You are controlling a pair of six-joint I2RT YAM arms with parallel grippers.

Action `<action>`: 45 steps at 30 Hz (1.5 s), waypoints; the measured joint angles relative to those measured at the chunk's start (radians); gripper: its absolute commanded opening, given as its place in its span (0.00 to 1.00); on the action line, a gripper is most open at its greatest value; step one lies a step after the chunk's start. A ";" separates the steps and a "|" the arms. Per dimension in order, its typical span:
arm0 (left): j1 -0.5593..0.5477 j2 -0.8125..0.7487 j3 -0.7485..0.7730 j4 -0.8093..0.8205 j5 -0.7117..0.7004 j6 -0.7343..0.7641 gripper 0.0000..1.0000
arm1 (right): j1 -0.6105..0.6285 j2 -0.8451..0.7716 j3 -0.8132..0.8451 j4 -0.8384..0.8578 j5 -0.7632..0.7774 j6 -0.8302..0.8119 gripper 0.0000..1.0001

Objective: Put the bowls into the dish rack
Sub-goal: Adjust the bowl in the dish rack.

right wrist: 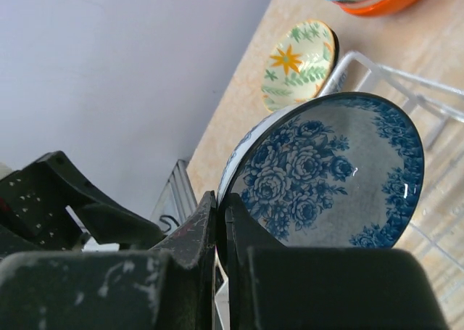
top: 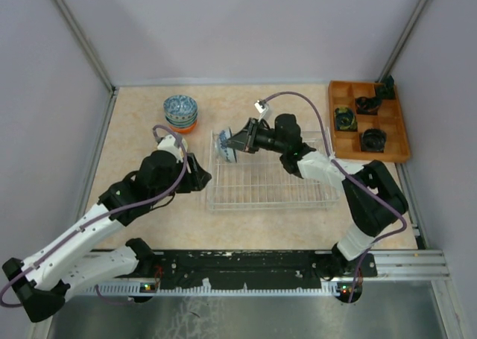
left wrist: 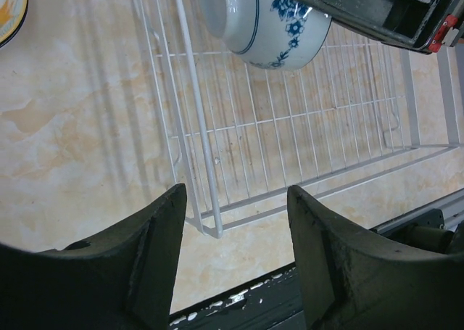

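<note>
Right hand (right wrist: 220,221) is clamped on the rim of a white bowl (right wrist: 326,178) painted inside with blue flowers, its 2 fingers pressed together on the edge. The bowl is turned on its side at the far left end of the wire dish rack (top: 268,182). Whether it touches the wires cannot be told. Seen from the left wrist, the same bowl (left wrist: 268,25) hangs above the rack's floor, just inside the rack's side wall (left wrist: 185,105). The left hand (left wrist: 235,196) has its 2 dark fingers apart with nothing between them, and it hovers near the middle of the rack's left side. From above, this left hand (top: 200,173) sits just beside the rack's left side. A stack of bowls (top: 181,113), orange at the bottom, stands on the pale table (top: 141,141) beyond the rack's far left corner. A bowl with green leaves (right wrist: 299,63) lies near that corner. At the far right, a wooden tray (top: 370,157) holds black items (top: 373,139).
</note>
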 measured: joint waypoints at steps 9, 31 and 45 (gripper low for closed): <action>0.000 -0.028 -0.021 -0.008 -0.007 0.000 0.64 | 0.000 0.089 -0.060 0.219 0.007 0.100 0.00; 0.000 -0.035 -0.024 -0.015 -0.011 0.001 0.63 | -0.010 0.259 -0.104 0.509 0.084 0.216 0.00; 0.000 -0.044 -0.024 -0.014 -0.010 0.011 0.63 | -0.013 0.235 -0.196 0.594 0.181 0.234 0.00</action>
